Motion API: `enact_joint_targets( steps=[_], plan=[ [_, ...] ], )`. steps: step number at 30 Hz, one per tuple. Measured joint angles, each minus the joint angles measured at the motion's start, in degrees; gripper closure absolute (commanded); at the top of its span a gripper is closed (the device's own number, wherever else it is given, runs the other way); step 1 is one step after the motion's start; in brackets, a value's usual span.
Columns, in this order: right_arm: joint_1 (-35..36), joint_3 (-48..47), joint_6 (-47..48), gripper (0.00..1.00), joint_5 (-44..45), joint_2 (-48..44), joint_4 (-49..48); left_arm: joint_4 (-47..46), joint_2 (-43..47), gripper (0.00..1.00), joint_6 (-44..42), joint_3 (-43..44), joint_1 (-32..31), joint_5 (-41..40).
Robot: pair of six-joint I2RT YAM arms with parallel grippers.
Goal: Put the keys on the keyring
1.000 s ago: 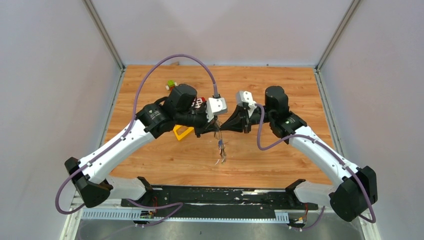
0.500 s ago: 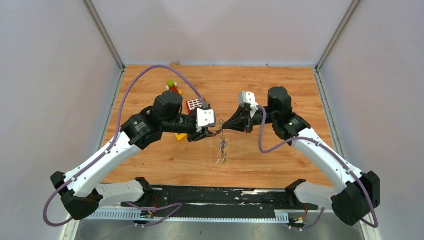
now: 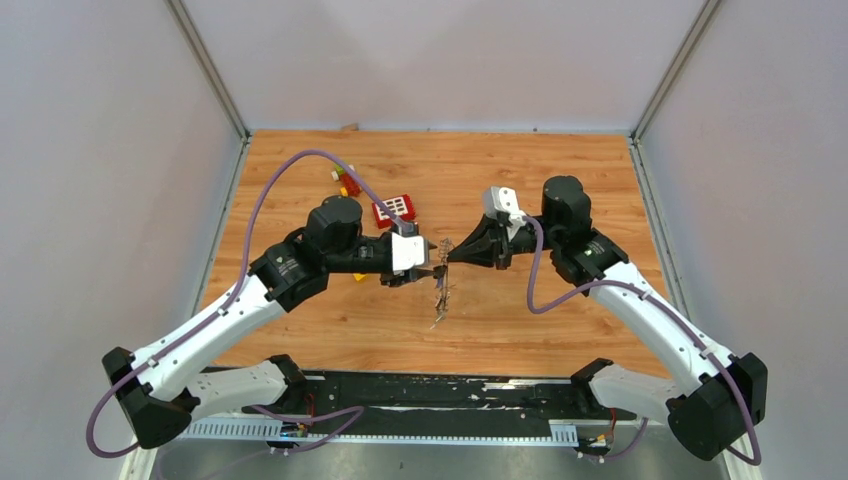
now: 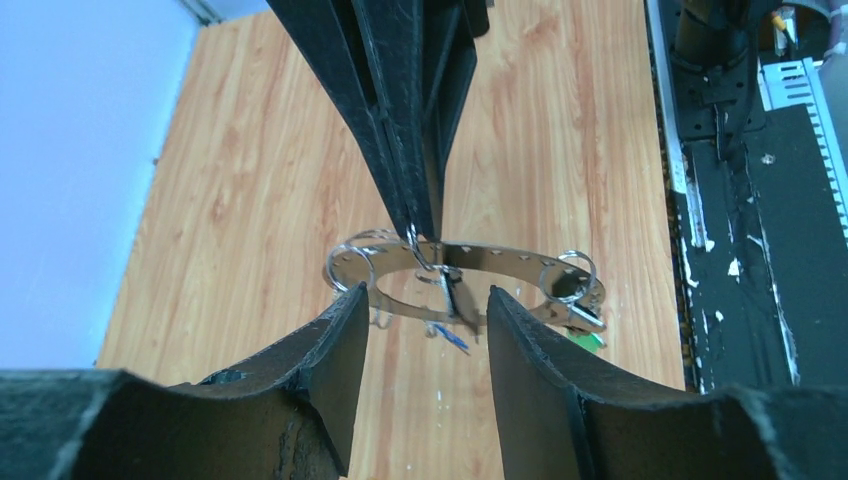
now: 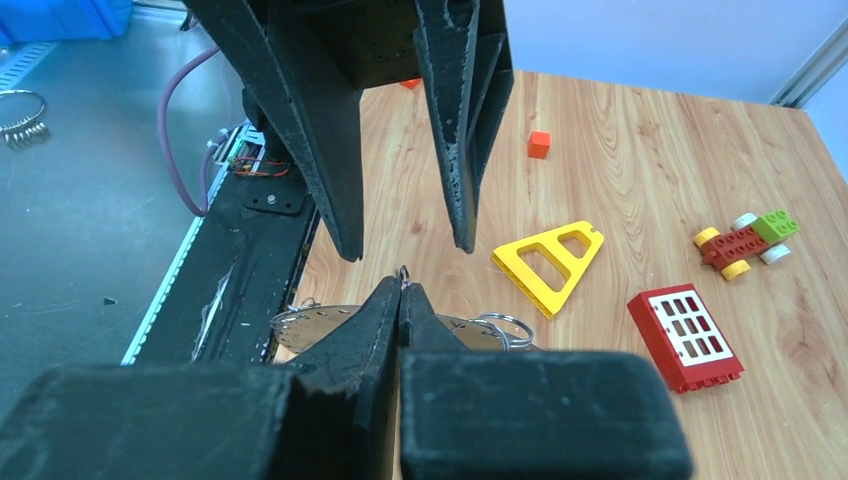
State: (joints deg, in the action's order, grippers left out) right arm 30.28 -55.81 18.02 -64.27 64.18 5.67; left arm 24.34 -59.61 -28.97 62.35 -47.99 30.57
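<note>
The job looks late in its threading step: the keyring hangs in the air between the two arms, with keys already dangling under it. No loose key shows on the table. The next move probably calls for the left arm either to take a fresh hold on the ring or to draw clear of the hanging keys without swinging them.

Nearest, the left gripper stands open, with one finger on each side of the ring's near edge. Nothing is between them, and they appear to touch nothing.

Just beyond their tips, the flat grey ring hangs upright. Small wire loops sit on its rim, and blue and green key heads hang below.

Beyond that, the right gripper is pinched fully closed on a thin wire loop at the ring's rim, holding the ring up.

Farther off, past the right jaws, lie a yellow triangular block, a red block and a small orange block.
</note>
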Motion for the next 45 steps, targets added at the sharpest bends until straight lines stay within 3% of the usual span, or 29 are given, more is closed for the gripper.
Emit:
enact_joint_targets(
  steps=[6,20,31,37,45],
  plan=[
    [-0.1,0.7,0.7,1.0,-1.5,-0.5,0.2,-5.6,-0.1,0.5,2.8,-1.3,0.0,2.7],
    [-0.2,0.7,2.2,1.0,-3.4,-0.5,1.0,-10.4,-1.6,0.7,7.7,-2.7,0.0,4.5],
    [-0.4,0.7,2.9,1.0,-3.3,-0.9,1.4,-11.5,-2.3,0.64,10.2,-4.2,0.8,7.3],
    [-0.4,0.7,2.9,1.0,-3.3,-1.0,1.6,-12.9,-3.5,0.74,12.0,-4.7,1.2,8.7],
    [-0.6,0.7,3.0,1.0,-3.3,-1.0,1.6,-13.5,-4.0,1.0,13.1,-4.7,1.3,9.3]
  ],
)
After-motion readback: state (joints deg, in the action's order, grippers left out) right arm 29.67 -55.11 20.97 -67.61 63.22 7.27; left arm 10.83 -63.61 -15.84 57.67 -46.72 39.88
